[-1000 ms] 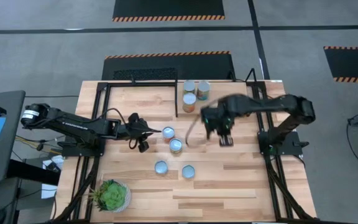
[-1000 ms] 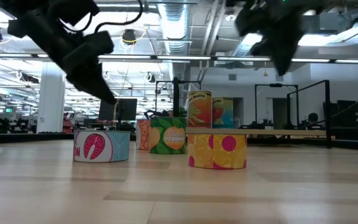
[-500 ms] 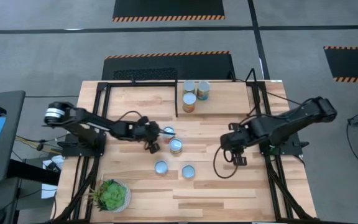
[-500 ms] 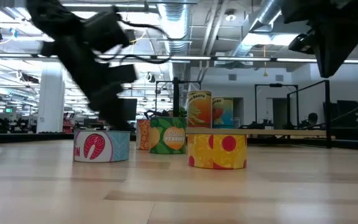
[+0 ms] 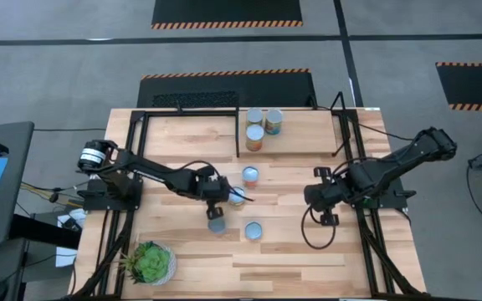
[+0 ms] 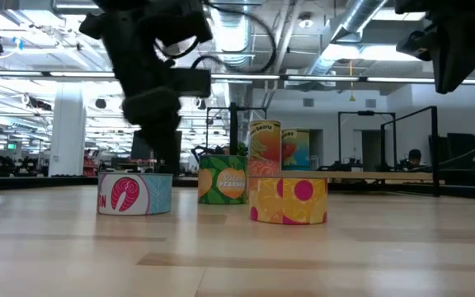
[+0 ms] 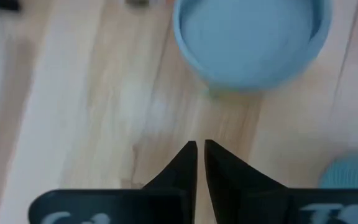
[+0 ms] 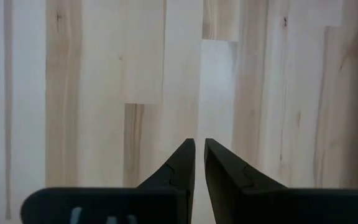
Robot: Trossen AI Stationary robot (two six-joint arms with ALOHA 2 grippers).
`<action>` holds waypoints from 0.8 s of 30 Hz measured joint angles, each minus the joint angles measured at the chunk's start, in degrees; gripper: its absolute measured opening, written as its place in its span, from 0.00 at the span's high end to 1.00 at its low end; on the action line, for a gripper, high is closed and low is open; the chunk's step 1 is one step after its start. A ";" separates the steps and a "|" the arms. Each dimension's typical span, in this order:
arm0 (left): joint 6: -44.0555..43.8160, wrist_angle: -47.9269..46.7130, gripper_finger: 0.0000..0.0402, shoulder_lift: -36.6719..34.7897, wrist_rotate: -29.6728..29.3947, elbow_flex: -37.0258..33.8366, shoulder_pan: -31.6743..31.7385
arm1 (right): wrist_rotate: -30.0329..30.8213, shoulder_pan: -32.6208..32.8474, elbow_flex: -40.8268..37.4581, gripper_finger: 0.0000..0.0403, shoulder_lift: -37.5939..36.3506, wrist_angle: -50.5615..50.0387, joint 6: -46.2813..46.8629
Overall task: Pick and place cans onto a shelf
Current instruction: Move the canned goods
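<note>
Three cans [image 5: 255, 138] stand together on the shelf [image 5: 304, 134] at the table's far side. Four more cans stand upright on the tabletop: one [image 5: 250, 176] mid-table, one [image 5: 238, 197] beside my left gripper, one [image 5: 217, 225] just nearward of it and one [image 5: 253, 230] to their right. My left gripper [image 5: 215, 214] is shut among them, pointing steeply down at bare wood [image 7: 199, 144]; a can top [image 7: 247, 37] lies just beyond its tips. My right gripper [image 5: 326, 217] hangs slightly open over bare table at the right [image 8: 199, 142].
A potted plant [image 5: 150, 262] stands at the near left corner. Black frame rods [image 5: 145, 125] run along the table's far left and down both sides. Bare wood lies between the loose cans and my right gripper.
My left gripper has gone toward the table's right and near edges, down in among the loose cans, and has shut. The far loose can has slid toward the right, still upright. My right gripper has drawn back from near the shelf toward the table's right and near edges.
</note>
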 joint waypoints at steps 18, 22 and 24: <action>-12.76 -18.15 0.95 -7.58 6.31 -0.02 -6.66 | 1.29 0.39 -0.01 0.85 0.09 -0.27 0.01; -16.38 -18.48 0.95 -6.23 15.24 -1.45 -9.74 | 1.28 0.39 -0.01 0.85 0.12 -0.23 0.00; -17.90 -17.67 0.95 -5.42 16.89 -1.52 -11.51 | 1.52 0.39 -0.01 0.85 0.11 -0.25 -0.02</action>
